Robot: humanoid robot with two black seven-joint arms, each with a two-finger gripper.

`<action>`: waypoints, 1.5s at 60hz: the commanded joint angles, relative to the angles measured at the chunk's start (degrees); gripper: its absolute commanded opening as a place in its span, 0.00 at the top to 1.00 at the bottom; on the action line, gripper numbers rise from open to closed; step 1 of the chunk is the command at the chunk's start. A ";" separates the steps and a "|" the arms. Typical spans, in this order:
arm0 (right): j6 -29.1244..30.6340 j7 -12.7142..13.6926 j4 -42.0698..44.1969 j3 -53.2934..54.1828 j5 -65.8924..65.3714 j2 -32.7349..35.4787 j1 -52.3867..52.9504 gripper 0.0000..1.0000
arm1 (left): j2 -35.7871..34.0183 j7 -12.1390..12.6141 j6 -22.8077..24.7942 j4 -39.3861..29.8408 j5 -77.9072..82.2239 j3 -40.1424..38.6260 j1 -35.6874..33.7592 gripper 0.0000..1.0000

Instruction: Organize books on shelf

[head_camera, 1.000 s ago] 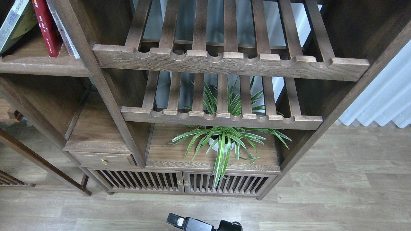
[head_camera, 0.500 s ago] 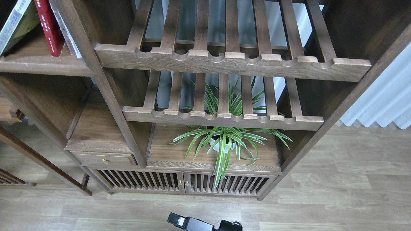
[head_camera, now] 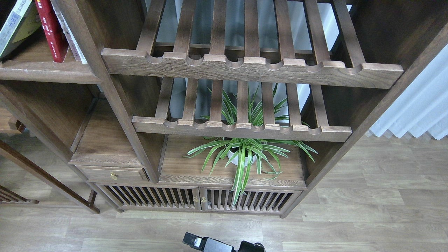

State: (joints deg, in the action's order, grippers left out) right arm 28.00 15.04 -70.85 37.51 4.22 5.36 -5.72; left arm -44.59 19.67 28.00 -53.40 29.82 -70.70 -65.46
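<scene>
Books stand at shelf's right end, top left: red one between a leaning one and a white one. Black part at bottom edge; my gripper state impossible to tell.

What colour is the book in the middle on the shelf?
Red, with small white lettering on its spine. The red book shows only in the head view, at top left.

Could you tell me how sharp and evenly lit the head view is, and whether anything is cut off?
Head view: sharp throughout, soft even daylight, no glare; the plant is crisp; deep shadow darkens the cabinet's upper right; the books are cropped by the top-left corner, above the shelf.
</scene>
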 commanded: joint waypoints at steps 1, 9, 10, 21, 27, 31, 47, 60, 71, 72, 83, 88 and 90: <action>0.00 0.08 0.01 0.10 0.00 -0.08 -0.08 0.00 | 0.03 0.90 0.00 0.66 -0.02 0.12 -0.02 0.96; 0.00 0.08 0.01 0.10 -0.09 -0.08 0.00 0.00 | 0.29 2.30 0.00 2.68 0.15 2.76 -2.04 0.95; 0.00 0.08 0.01 0.10 -0.09 -0.08 -0.08 0.00 | 0.38 2.39 0.00 2.86 0.24 3.11 -2.21 0.95; 0.00 0.17 -0.08 0.10 -0.09 -0.17 -0.09 0.00 | 1.96 2.74 0.00 4.62 0.24 4.52 -3.36 0.90; 0.00 0.08 -0.08 0.10 -0.09 -0.17 -0.09 0.00 | 1.96 3.36 0.00 4.62 0.15 5.04 -3.18 0.74; 0.00 0.08 -0.08 0.10 -0.09 -0.17 -0.09 0.00 | 1.96 3.45 0.00 4.44 0.15 5.83 -3.27 0.74; 0.00 0.08 -0.08 0.19 -0.09 -0.26 -0.26 0.00 | 1.43 3.10 0.00 3.22 -0.46 5.57 -3.09 0.65; 0.00 0.08 -0.08 0.54 -0.09 -0.26 -0.26 0.00 | -0.06 2.74 0.00 -0.30 -3.97 4.43 -1.08 0.65; 0.00 0.08 0.01 2.30 -0.09 -0.35 -0.17 0.00 | -4.72 2.83 0.00 -6.72 -8.46 2.06 4.99 0.65; 0.00 0.08 0.01 2.47 -0.09 -0.35 -0.17 0.00 | -4.90 2.83 0.00 -7.07 -8.55 1.71 5.60 0.65; 0.00 0.08 0.09 3.09 -0.09 -1.05 0.62 0.00 | -5.60 2.83 0.00 -13.92 -10.22 -9.98 17.81 0.65; 0.00 0.08 0.09 3.44 -0.18 -1.22 0.71 0.00 | -5.43 2.83 0.00 -17.26 -10.22 -14.72 23.70 0.64; 0.00 0.08 0.18 3.88 -0.18 -1.66 0.79 0.00 | -5.16 2.75 0.00 -18.84 -10.22 -17.01 26.69 0.63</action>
State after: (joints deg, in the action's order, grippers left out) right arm 28.00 15.11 -70.76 40.62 4.12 4.34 -5.11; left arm -50.12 22.47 27.99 -67.74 19.67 -81.06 -46.94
